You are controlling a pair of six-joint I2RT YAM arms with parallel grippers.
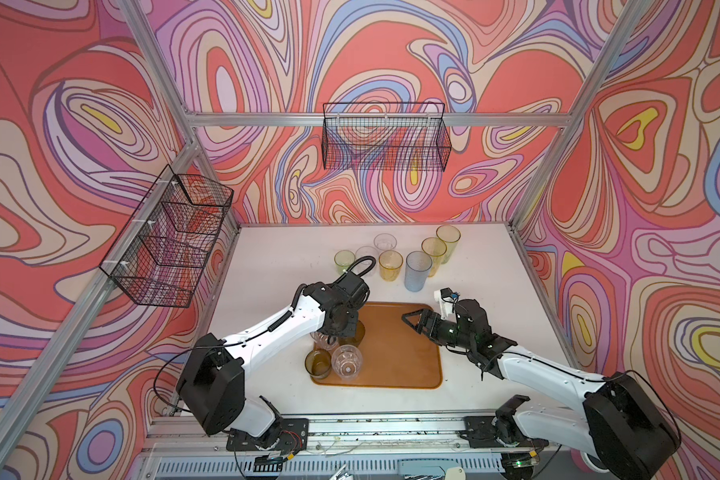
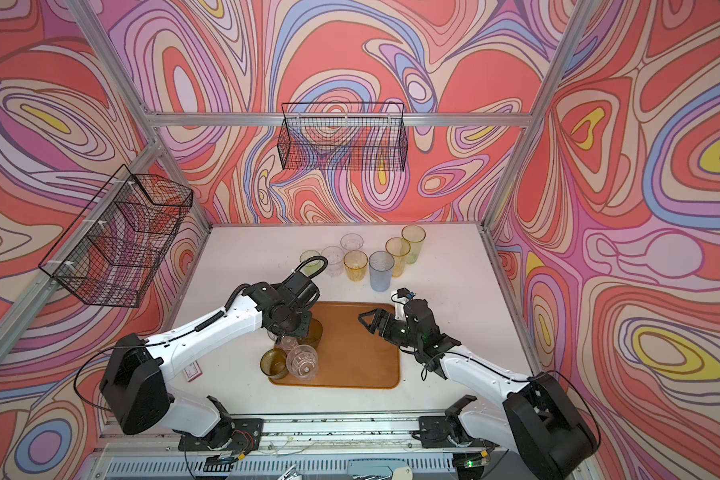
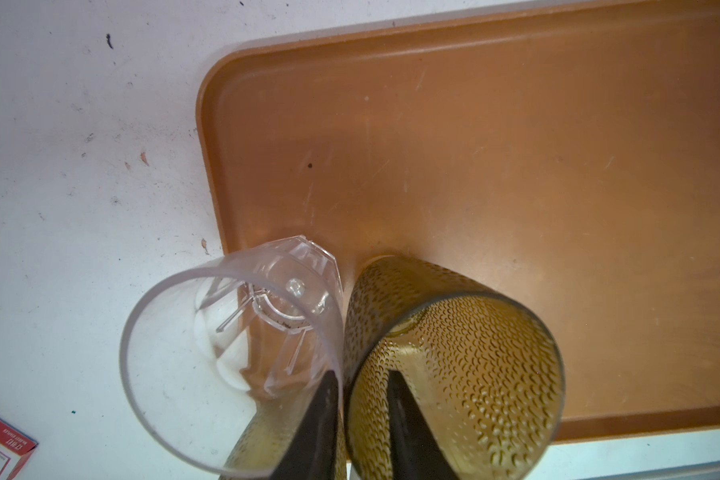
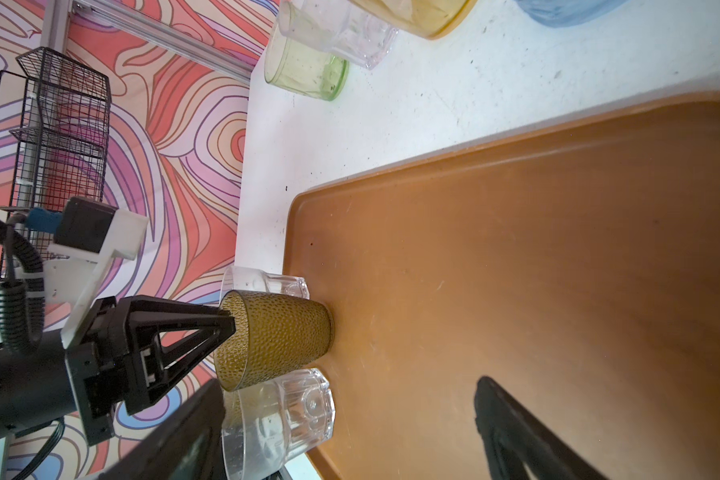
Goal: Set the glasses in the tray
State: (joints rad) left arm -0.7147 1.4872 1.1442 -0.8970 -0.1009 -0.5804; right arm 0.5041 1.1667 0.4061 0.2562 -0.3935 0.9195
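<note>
The orange-brown tray [image 1: 400, 365] [image 2: 358, 365] [image 3: 516, 124] [image 4: 558, 249] lies mid-table. At its left end stand a dimpled olive glass [image 3: 474, 353] [image 4: 283, 336], a clear glass [image 3: 233, 332] [image 1: 323, 338] by the rim, a short olive glass [image 1: 319, 363] and a faceted clear glass [image 1: 347, 361] [image 4: 283, 411]. My left gripper [image 3: 360, 376] [image 4: 229, 326] straddles the dimpled glass's wall, jaws slightly parted, the inner finger clear of it. My right gripper [image 1: 410, 322] [image 2: 364, 321] [image 4: 350, 384] hovers open and empty over the tray's far right part. Several glasses [image 1: 417, 270] stand on the table behind the tray.
Black wire baskets hang on the back wall [image 1: 385, 137] and the left wall [image 1: 171, 237]. A small red-and-white box [image 2: 192, 371] [image 3: 1, 444] lies on the table left of the tray. Aluminium frame posts border the table.
</note>
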